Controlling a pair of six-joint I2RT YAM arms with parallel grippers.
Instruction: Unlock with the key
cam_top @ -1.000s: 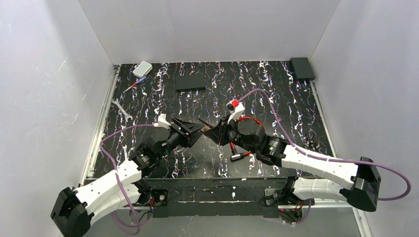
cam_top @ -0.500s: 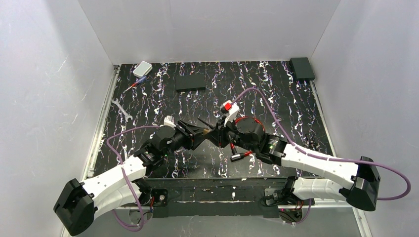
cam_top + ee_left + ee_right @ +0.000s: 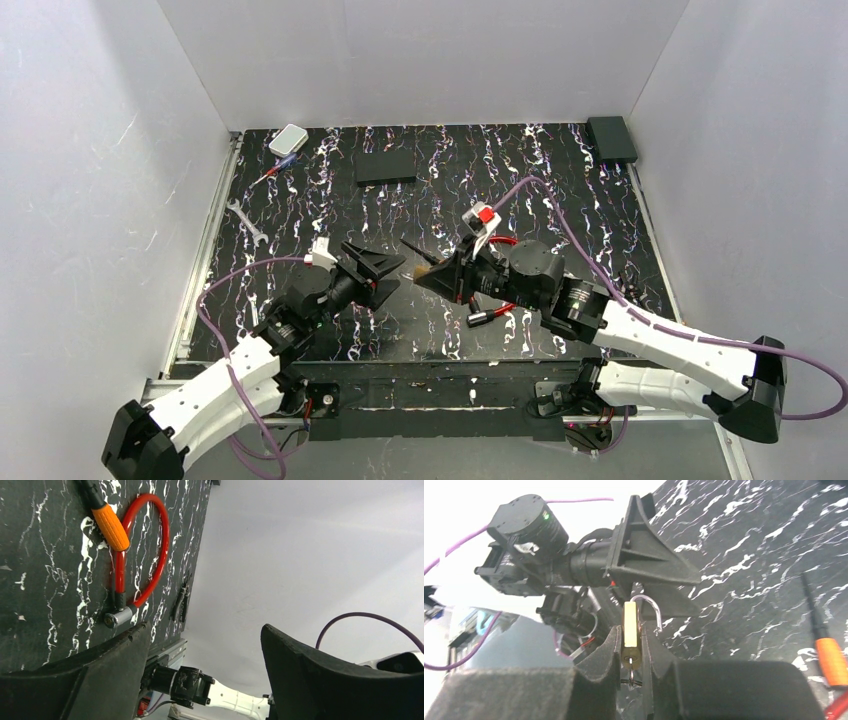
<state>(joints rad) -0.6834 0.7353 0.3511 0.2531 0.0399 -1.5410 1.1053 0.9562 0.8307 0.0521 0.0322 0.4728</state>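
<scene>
Left claw (image 3: 392,272) spread wide and empty, hovering above the table (image 3: 560,180), tips aimed at its neighbour. Just to its right, right claw (image 3: 630,645) pressed onto the small brass padlock (image 3: 629,622), pinching the body by its flat faces, shackle up, small ring (image 3: 630,681) dangling under the bottom end. Shackle seated or sprung: cannot tell. Further right, flat on the table and held by nothing: a screwdriver (image 3: 832,661), orange body against the loop of the red cable lock (image 3: 165,535), thin black rod running out from one end.

Likely step in hand: drawing the free claw back from the padlock. Meanwhile keep the padlock clamped and steady. Go slowly, no sideways force. Risk otherwise: rod slipping, padlock levered out of the pinch.
</scene>
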